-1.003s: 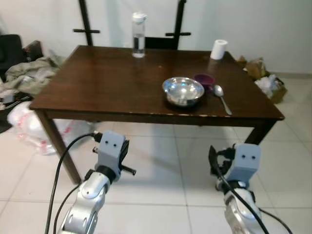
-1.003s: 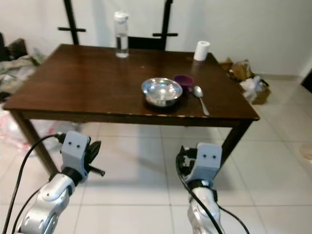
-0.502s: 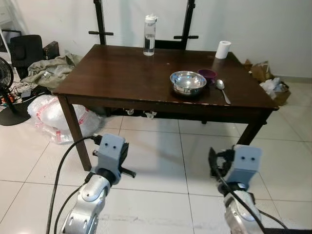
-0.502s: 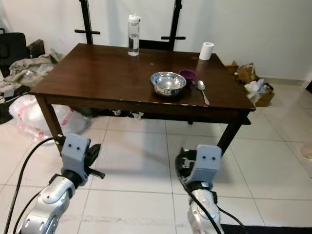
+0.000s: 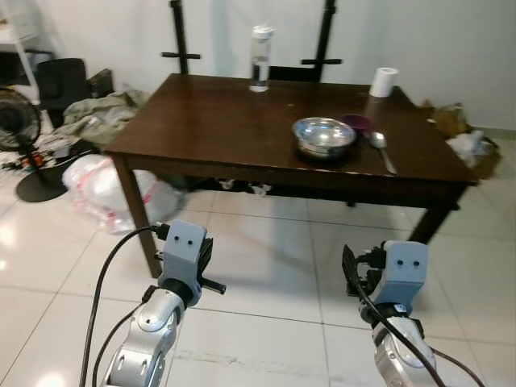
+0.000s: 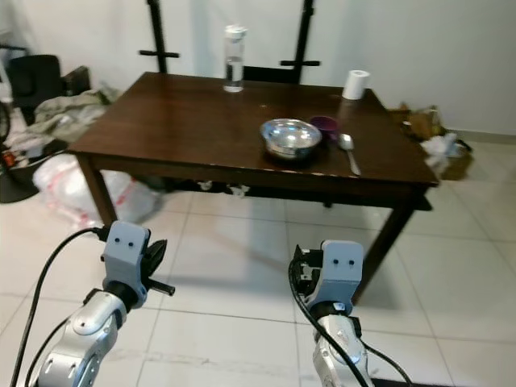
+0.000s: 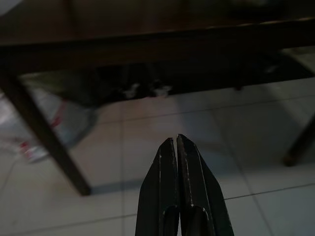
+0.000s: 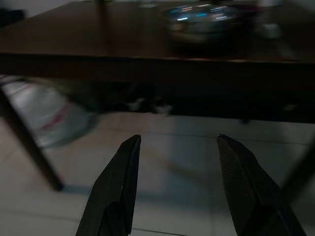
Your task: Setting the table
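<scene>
A shiny round metal bowl [image 5: 324, 136] sits on the dark brown wooden table [image 5: 210, 121], toward the table's front right part and close to the near edge. Just behind it and to its right, touching or nearly touching it, stands a small dark purple cup [image 5: 356, 123]. A metal spoon [image 5: 382, 149] lies flat on the tabletop just to the right of the bowl, its round end pointing to the far side and its handle toward the near edge. At the far right corner of the table stands a white roll of paper [image 5: 384, 81], upright. At the middle of the far edge stands a clear plastic water bottle with a white cap [image 5: 260, 59], upright, well apart from the bowl.

Both arms are held low in front of the table, above the pale tiled floor [image 5: 266, 266]. The left gripper [image 7: 177, 142] has its two black fingers pressed together with nothing between them; it points at the floor under the table. The right gripper [image 8: 178, 142] has its fingers spread wide apart and empty, and it points toward the table's near edge, with the bowl blurred above.

Left of the table, on the floor, lie a white plastic bag [image 5: 113, 193], a heap of greenish cloth [image 5: 101, 113] and a black floor fan [image 5: 20, 137]. Behind the table rise two black upright bars [image 5: 179, 36] against the white wall.
</scene>
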